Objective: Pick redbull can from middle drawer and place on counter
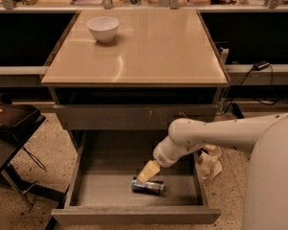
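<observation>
The redbull can (149,186) lies on its side on the grey floor of the open middle drawer (134,215), near the front, right of center. My gripper (146,173) reaches down into the drawer from the right and sits just above the can's left end, touching or nearly touching it. The beige counter (153,51) tops the cabinet above.
A white bowl (103,28) stands on the counter's back left. A closed grey drawer front with pale scratch marks (134,117) sits above the open drawer. A dark chair (12,128) stands at the left. Crumpled paper (210,161) lies on the floor at the right.
</observation>
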Tool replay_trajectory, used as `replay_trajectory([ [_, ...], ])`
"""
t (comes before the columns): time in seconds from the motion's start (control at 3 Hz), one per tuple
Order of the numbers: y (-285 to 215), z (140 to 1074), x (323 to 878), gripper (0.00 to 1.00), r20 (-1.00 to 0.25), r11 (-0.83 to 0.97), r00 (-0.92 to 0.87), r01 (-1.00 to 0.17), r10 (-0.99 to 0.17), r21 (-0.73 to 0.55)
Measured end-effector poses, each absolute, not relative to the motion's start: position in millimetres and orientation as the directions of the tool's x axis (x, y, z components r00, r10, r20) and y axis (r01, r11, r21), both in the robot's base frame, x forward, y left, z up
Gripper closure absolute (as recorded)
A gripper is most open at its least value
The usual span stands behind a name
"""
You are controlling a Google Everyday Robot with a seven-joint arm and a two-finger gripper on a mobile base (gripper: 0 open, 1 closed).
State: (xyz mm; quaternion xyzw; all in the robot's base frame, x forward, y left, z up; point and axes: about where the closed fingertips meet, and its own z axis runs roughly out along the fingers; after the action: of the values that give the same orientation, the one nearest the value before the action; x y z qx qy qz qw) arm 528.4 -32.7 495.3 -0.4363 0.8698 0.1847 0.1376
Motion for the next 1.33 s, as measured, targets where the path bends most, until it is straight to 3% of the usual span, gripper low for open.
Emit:
replay_trajectory([
  [0.67,-44,474,542,0.0,-0.432,0.613,-0.62,-0.77,-0.655,0.175],
  [1.33,-22,428,495,0.0,-0.402,0.686,-0.704,-0.694,-0.586,0.217],
])
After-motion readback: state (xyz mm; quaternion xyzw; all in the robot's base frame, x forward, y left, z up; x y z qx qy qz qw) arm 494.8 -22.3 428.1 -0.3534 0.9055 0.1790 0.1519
